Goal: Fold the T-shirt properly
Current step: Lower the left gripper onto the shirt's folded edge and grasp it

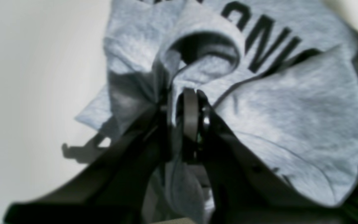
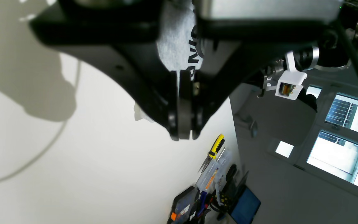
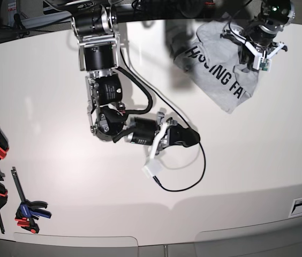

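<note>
The T-shirt [image 3: 218, 72] lies crumpled at the far right of the white table [image 3: 258, 160], light grey with black block letters facing up. My left gripper [image 3: 253, 58] stands over its right side. In the left wrist view that gripper [image 1: 189, 95] is shut on a raised fold of the T-shirt [image 1: 291, 112], beside the collar opening. My right gripper [image 3: 193, 137] is held well above the table's middle, well apart from the shirt. Its fingers [image 2: 183, 132] are shut with nothing between the tips. A patch of lettered grey cloth [image 2: 176, 40] shows behind their base.
A black cable [image 3: 196, 171] loops from the right arm to the white camera housing on its gripper. Several clamps [image 3: 28, 210] line the left edge. Yellow-handled pliers [image 2: 214, 149] and parts boxes [image 2: 211, 177] sit at one table end.
</note>
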